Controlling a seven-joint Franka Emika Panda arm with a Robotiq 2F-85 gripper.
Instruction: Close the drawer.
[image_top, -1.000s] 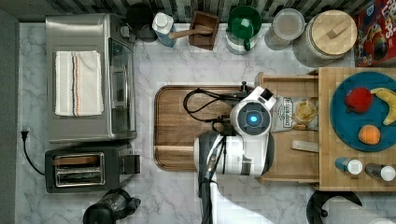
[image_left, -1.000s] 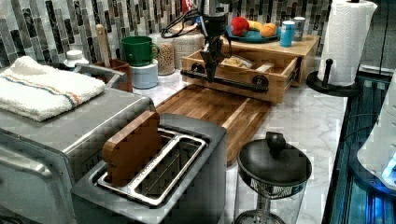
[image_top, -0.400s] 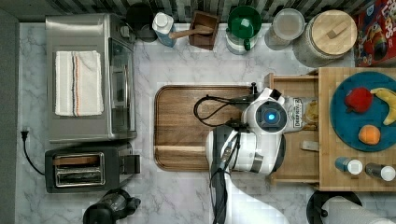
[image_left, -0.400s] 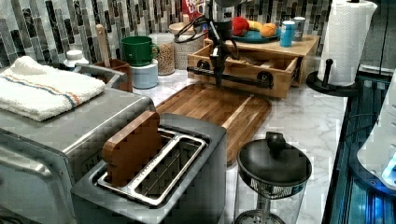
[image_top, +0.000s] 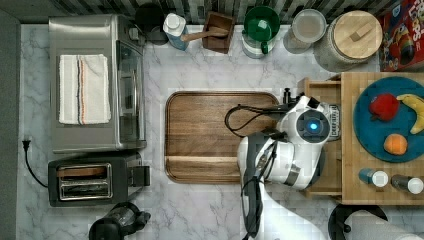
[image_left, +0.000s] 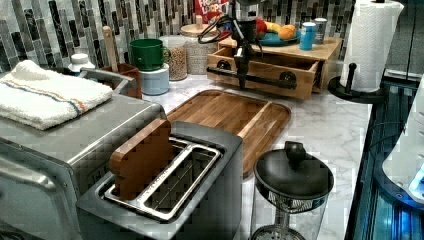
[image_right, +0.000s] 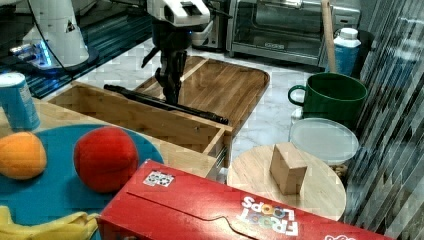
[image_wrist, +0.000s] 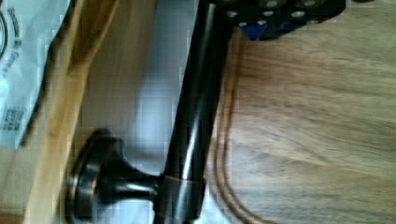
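In the top view, the drawer (image_top: 320, 90) sticks partly out from under the butcher-block top (image_top: 350, 180), and my arm covers most of its inside. The blue plate (image_top: 370, 135) holds fruit. In the left view, my pincer (image_left: 243, 82) stands at the dark handle bar (image_left: 260, 80) on the drawer front; the brown tray (image_left: 225, 112) lies just before it, with bare marble at the left view's right. In the right view, the drawer (image_right: 150, 117) inside looks empty where I can see it. In the wrist view, a paper packet (image_wrist: 23, 70) lies inside the drawer. I cannot tell whether my pincer grasps the bar, but the pincer is closed.
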